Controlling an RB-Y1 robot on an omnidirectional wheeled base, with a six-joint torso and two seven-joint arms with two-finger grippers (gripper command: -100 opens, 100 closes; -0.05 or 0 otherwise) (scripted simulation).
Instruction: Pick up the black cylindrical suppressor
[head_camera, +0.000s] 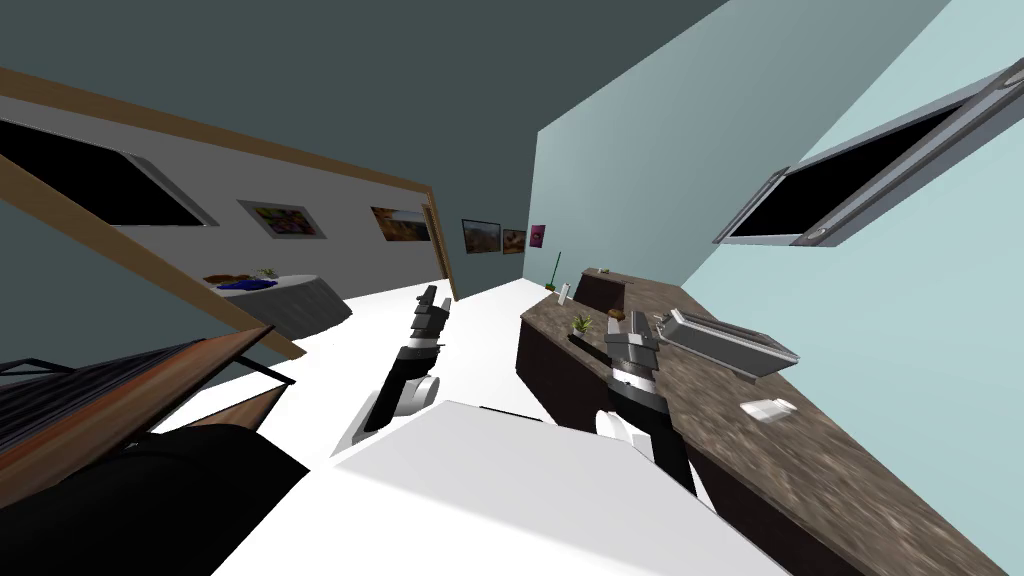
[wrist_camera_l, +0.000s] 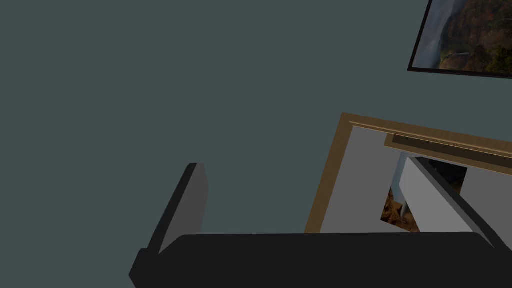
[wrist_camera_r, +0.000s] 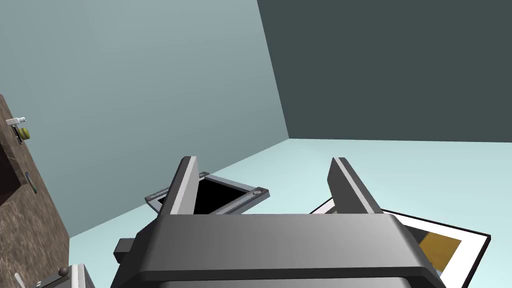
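Dark speckled counter (head_camera: 800, 450), right gripper (head_camera: 627, 322) over its edge, jaws wide, left gripper (head_camera: 436, 297) above white floor (head_camera: 340, 350), jaws wide

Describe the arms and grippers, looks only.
Both forearms black, with white-and-grey banded wrists and white elbow joints. The left gripper and right gripper alike: two thin, grey, blade-like fingers on a dark boxy body. No cables or markings visible.

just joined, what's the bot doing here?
Nothing is held yet. Both arms are raised ahead of the chest, both open: the left pincer out over the white floor, the right pincer above the edge of the dark mottled counter, which carries a grey tray, a small plant and a white item.
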